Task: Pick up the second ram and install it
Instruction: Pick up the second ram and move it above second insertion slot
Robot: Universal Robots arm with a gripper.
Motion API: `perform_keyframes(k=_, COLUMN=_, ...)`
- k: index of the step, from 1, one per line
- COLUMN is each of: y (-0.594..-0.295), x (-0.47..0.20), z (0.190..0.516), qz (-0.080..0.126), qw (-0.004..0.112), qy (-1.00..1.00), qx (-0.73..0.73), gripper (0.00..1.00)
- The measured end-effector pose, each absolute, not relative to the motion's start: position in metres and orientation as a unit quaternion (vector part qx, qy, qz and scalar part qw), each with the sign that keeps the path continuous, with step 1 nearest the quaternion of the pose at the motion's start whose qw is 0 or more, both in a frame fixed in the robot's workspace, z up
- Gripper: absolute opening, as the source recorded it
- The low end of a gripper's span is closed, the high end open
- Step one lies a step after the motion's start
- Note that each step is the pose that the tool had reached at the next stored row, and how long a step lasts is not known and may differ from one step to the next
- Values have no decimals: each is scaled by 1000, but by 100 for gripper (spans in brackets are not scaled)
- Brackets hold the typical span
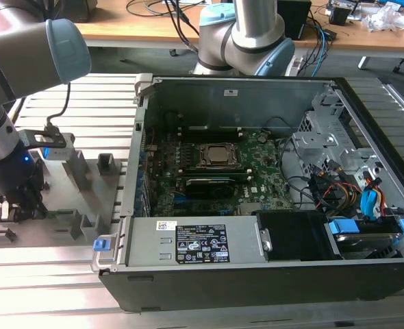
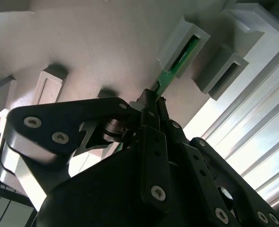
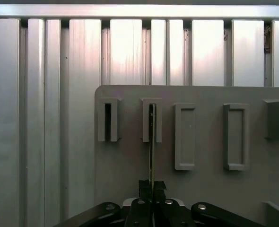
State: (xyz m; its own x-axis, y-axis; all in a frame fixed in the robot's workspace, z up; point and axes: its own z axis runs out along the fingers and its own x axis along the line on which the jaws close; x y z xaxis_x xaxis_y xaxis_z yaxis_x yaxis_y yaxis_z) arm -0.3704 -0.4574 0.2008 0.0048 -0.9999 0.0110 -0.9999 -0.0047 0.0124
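**Task status: grasp stage.** The claw (image 3: 152, 188) is gripping the second ram (image 3: 152, 142). In both wrist views its jaws are standing almost together, pinching one end of the thin green board between them.

**Position of the part.** The second ram (image 2: 179, 59) is standing on edge over the grey fixture plate (image 3: 205, 189). Its other end is sitting inside the slot of an upright block (image 3: 145, 123), so it is not yet lifted clear.

**Position of the arm.** In the exterior view the arm (image 1: 24, 55) is reaching down over the fixture plate (image 1: 85, 199) at the exterior view's left. The plate is lying on the slatted tabletop (image 3: 49, 118). The open computer case (image 1: 140, 253) is standing to the right of the plate, and the motherboard (image 1: 257, 164) with its CPU socket (image 1: 218, 155) is lying well apart from the claw.

**Progress, as judged.** The pick-up is looking secured but not completed. Removal from the block, transfer to the case and seating on the motherboard are all remaining.
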Motion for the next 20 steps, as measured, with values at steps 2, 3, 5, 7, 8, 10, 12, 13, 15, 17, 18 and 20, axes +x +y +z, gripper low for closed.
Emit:
perform_keyframes(k=2, y=-457, x=-370, z=201, qz=0, qw=8, qy=-707, qx=708, gripper=14)
perform_keyframes(k=3, y=-457, x=-370, z=201, qz=0, qw=8, qy=-707, qx=707, gripper=14)
perform_keyframes(k=5, y=-457, x=-370, z=201, qz=0, qw=8, qy=-709, qx=705, gripper=14)
perform_keyframes(k=7, y=-457, x=-370, z=201, qz=-1, qw=8, qy=-710, qx=704, gripper=14)
perform_keyframes(k=8, y=-457, x=-370, z=201, qz=-1, qw=8, qy=-711, qx=703, gripper=14)
perform_keyframes(k=10, y=-457, x=-370, z=201, qz=-1, qw=8, qy=-712, qx=702, gripper=14)
perform_keyframes(k=12, y=-457, x=-370, z=203, qz=-1, qw=8, qy=-714, qx=701, gripper=14)
perform_keyframes(k=13, y=-457, x=-370, z=205, qz=-1, qw=8, qy=-714, qx=701, gripper=14)
perform_keyframes(k=15, y=-457, x=-370, z=213, qz=-1, qw=8, qy=-713, qx=701, gripper=14)
perform_keyframes(k=17, y=-457, x=-370, z=220, qz=-1, qw=8, qy=-713, qx=701, gripper=14)
perform_keyframes(k=18, y=-457, x=-370, z=224, qz=-1, qw=8, qy=-713, qx=701, gripper=14)
perform_keyframes(k=20, y=-457, x=-370, z=231, qz=-1, qw=8, qy=-713, qx=701, gripper=14)
